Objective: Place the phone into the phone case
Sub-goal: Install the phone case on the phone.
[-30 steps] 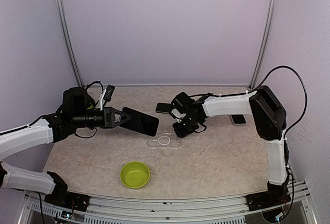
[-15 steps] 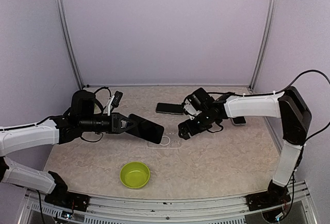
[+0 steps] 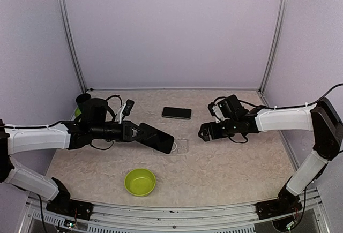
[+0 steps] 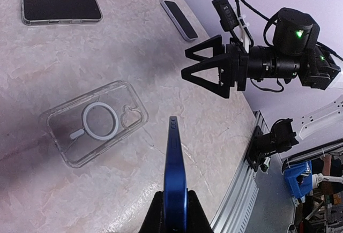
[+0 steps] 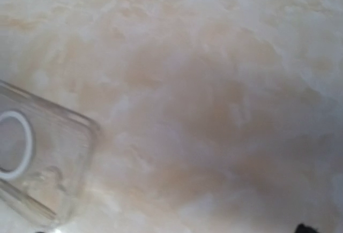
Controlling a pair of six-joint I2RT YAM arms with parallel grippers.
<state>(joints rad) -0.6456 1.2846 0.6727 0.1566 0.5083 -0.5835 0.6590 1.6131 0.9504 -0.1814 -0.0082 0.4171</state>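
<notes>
The phone case [image 3: 181, 146], clear and with a white ring on its back, is laid flat on the table [image 3: 230, 168], open side up. In the left wrist view the phone case [image 4: 94, 121] is seen unoccupied.

The phone [image 3: 158, 138], dark with a blue edge, is held by the left fingers [image 3: 136, 132], which are closed on its near end. It is kept above the table, tilted, just to the left of the phone case. In the top view its far end overlaps the left edge of the case; whether the two are touching cannot be told. In the left wrist view the phone [image 4: 175, 174] is shown edge-on between the left fingers [image 4: 158, 218].

The right fingers [image 3: 204, 133] are placed to the right of the phone case, near it but apart. They are spread and nothing is held between them, as is seen in the left wrist view [image 4: 190, 52].

A second phone [image 3: 177, 113] is laid behind the phone case, towards the back wall. A green bowl [image 3: 140, 182] is standing in front of the case, to the left. A third phone [image 4: 179, 20] is laid beyond the case to the right.
</notes>
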